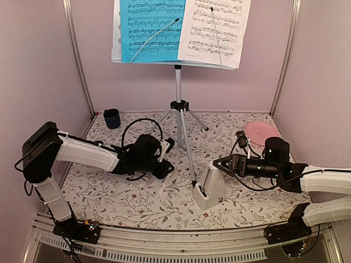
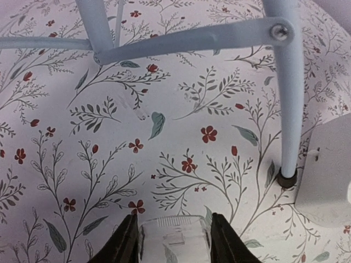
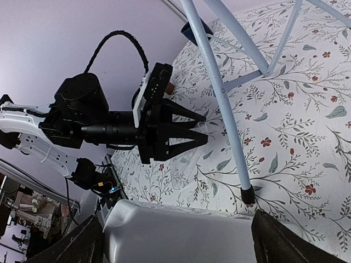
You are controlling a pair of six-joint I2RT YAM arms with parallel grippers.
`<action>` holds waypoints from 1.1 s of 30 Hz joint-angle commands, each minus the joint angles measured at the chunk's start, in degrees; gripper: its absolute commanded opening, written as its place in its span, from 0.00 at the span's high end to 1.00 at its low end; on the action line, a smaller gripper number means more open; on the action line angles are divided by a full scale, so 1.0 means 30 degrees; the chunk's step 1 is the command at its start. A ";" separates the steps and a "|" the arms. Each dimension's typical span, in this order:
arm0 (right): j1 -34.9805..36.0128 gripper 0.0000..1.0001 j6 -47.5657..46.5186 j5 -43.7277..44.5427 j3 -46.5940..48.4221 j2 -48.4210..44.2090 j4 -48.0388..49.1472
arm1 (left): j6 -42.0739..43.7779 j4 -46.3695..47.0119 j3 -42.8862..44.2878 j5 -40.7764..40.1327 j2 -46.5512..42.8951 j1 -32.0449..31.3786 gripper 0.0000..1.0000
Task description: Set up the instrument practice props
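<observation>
I judge the metronome (image 1: 210, 189) placed, right hand (image 1: 214, 164) wide astride it, left hand (image 2: 174, 218) pinching a clear strip (image 2: 174, 244); next, retreat without nudging it.

Blue music sheet (image 1: 148, 38), white music sheet (image 1: 231, 33), white metronome (image 1: 211, 189), pink plate (image 1: 262, 131), dark blue cup (image 1: 112, 118).

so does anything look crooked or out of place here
Yes, the white sheet on the music stand sits crooked. Its bottom edge slants down to the right, while the blue sheet beside it slants the other way. The metronome stands upright, and nothing looks spilled or broken.
</observation>
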 commanded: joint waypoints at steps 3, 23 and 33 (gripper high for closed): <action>-0.0063 0.02 -0.0985 0.0527 0.0270 0.0105 -0.4255 | 0.0438 -0.0438 0.0464 -0.0396 0.1086 0.0734 0.86; -0.0066 0.09 0.0902 0.2234 0.0387 -0.5345 -1.0425 | 0.2155 0.5160 -0.3780 0.3280 -0.2989 0.0821 0.41; 0.0880 0.44 0.4624 0.1576 -0.4510 -0.7129 -0.9295 | 0.3947 0.9228 -0.5258 0.6173 -0.2602 -0.1373 0.59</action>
